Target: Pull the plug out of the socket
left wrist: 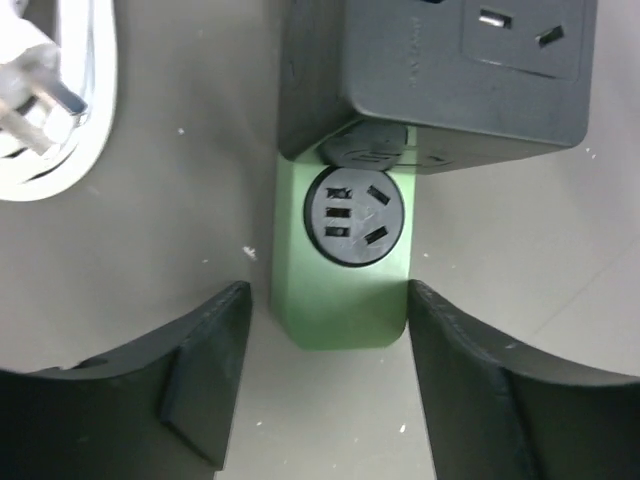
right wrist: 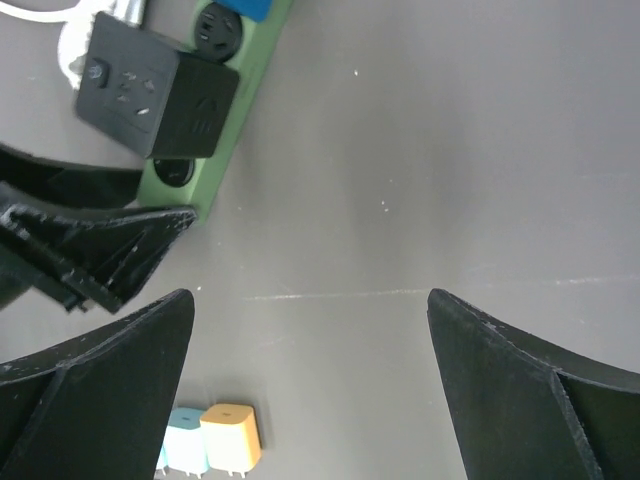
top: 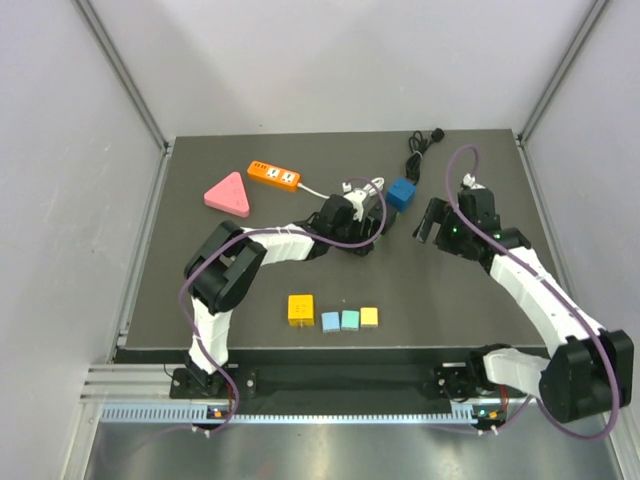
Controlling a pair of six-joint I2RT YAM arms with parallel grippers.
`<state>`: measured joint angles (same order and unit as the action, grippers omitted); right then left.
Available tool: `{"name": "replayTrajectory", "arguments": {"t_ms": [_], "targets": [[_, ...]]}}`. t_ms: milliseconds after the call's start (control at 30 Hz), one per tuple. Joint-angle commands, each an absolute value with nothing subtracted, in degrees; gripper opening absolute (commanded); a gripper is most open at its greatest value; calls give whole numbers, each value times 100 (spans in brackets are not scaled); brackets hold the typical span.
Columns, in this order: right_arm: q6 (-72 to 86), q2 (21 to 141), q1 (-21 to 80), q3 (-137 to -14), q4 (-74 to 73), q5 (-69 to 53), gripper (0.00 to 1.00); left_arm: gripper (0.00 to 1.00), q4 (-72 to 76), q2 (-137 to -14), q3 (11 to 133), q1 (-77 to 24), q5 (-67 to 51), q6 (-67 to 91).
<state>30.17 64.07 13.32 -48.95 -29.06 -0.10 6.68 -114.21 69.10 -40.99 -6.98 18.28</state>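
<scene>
A green power strip (left wrist: 340, 300) lies on the dark table. A black cube plug (left wrist: 440, 70) sits in it, just beyond an empty round black socket (left wrist: 355, 215). My left gripper (left wrist: 328, 350) is open, its fingers either side of the strip's near end, the right finger close to its corner. In the right wrist view the strip (right wrist: 215, 150) carries the black plug (right wrist: 155, 95) and a blue plug (right wrist: 245, 8). My right gripper (right wrist: 310, 330) is open and empty over bare table, right of the strip. From above, the left gripper (top: 355, 225) covers the strip and the right gripper (top: 430, 225) is nearby.
An orange power strip (top: 274, 175) and a pink triangle (top: 228, 194) lie at the back left. A white cable (left wrist: 60, 100) coils by the left gripper. A black cable (top: 425, 145) lies at the back. Several small chargers (top: 330, 318) sit in a row near the front.
</scene>
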Motion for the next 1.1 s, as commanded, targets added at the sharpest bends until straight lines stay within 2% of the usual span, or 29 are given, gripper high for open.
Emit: {"name": "replayTrajectory", "arguments": {"t_ms": [0, 300, 333, 467, 700, 900, 1067], "targets": [[3278, 6837, 1257, -5325, -2672, -35, 100, 66, 1247, -11514, 6865, -4113, -721, 1898], [4077, 8621, 1345, -6740, -2953, -36, 99, 32, 2082, -11540, 6373, -4113, -571, 2329], [4130, 8805, 1380, -6994, -2979, 113, 100, 23, 2179, -11531, 6233, -4113, -563, 2390], [4298, 9359, 1511, -7776, -3199, 211, 100, 0, 2732, -11514, 5890, -4148, -475, 2698], [4104, 10800, 2073, -9727, -4419, 587, 100, 0, 2979, -11435, 5608, -4350, -107, 2689], [4333, 11135, 2329, -9844, -4421, 791, 100, 0, 2813, -11382, 5519, -4561, 860, 2777], [4517, 11118, 2513, -9633, -4316, 984, 98, 0, 2663, -11338, 5537, -4596, 923, 2804]]}}
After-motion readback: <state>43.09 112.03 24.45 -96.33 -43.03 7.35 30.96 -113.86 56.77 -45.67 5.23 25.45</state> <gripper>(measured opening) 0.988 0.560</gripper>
